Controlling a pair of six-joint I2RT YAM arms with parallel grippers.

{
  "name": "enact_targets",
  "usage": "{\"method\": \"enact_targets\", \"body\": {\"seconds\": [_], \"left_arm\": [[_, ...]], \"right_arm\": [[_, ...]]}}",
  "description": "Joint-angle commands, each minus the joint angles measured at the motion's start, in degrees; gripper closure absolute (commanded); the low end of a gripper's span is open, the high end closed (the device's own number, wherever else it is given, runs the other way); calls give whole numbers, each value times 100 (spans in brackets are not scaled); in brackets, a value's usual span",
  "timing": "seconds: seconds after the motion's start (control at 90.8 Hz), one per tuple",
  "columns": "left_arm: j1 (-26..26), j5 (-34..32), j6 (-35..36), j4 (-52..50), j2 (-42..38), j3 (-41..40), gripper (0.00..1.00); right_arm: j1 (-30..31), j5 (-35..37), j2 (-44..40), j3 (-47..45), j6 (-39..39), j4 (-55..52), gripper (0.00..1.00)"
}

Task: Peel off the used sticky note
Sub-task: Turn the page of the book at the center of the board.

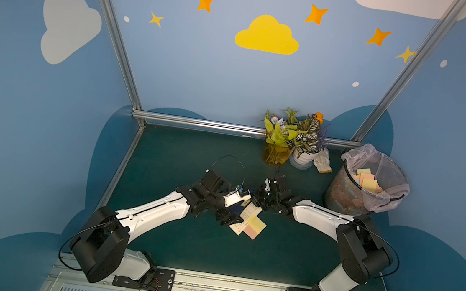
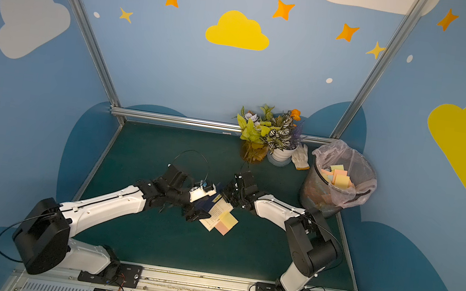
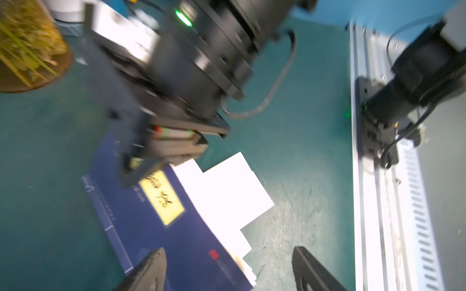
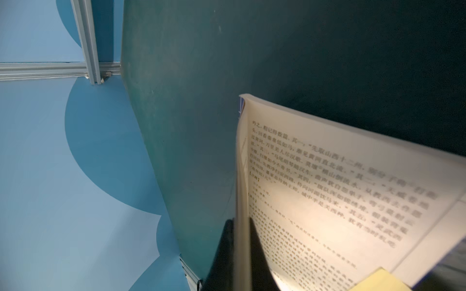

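Book (image 1: pixel 249 212) lies near the counter's (image 1: pixel 180 244) middle, with its blue cover and a printed page both showing. A yellow sticky note (image 1: pixel 258 224) and a pink sticky note (image 1: pixel 252 233) sit side by side, touching, at the page's corner nearest the front edge. The right end effector (image 4: pixel 240 226) is clamped on a thin sheaf of the book's pages. The left end effector (image 3: pixel 228 254) hangs over the cover, jaws wide apart, gripping nothing.

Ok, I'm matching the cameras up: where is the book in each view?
In a top view: book in the middle of the green mat.
In a top view: same place.
Left wrist: its blue cover faces the camera.
Right wrist: its open printed page, close up.
Shared landmark: the green mat.
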Motion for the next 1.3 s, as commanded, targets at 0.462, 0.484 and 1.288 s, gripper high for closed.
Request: {"method": "enact_targets", "body": {"seconds": [0.462,0.484,1.288], "left_arm": [[-938,-2384,642,935,460,-402,12],[-948,-2411,634,927,501,-384,12],[381,-577,-1084,691,485,-346,97]], "right_arm": [[32,-107,67,137,255,66,98],[35,-105,75,134,262,75,98],[-129,-376,-365,462,-981,-1015,35]]}}
